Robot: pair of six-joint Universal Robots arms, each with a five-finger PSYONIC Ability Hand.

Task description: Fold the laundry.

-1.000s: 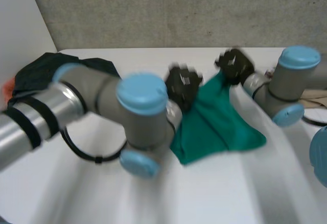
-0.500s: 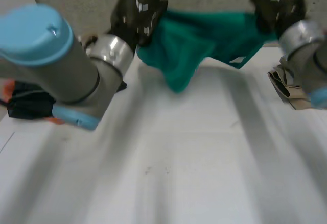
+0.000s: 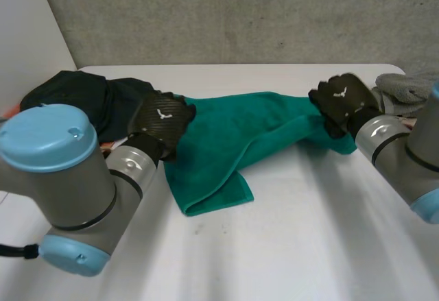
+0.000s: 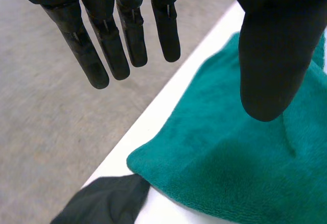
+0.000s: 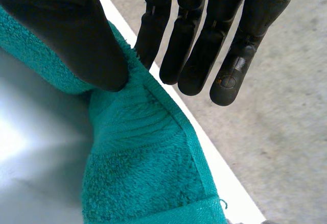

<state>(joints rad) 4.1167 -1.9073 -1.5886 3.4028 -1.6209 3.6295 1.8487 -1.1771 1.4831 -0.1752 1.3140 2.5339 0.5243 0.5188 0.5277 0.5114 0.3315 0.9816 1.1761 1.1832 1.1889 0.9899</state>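
Note:
A green towel lies spread across the back of the white table, one flap folded toward the front. My left hand hovers over the towel's left end. In the left wrist view its fingers are straight and its thumb stands apart above the towel, holding nothing. My right hand is at the towel's right end. There the thumb pinches the hemmed edge of the towel against the fingers.
A dark garment pile sits at the back left, right beside the towel's left end, and its edge shows next to the towel corner. A grey cloth lies at the back right. The table's far edge runs just behind both hands.
Both hands held the towel stretched in the air; it now lies on the table. The left hand has opened and let go, while the right keeps its pinch.

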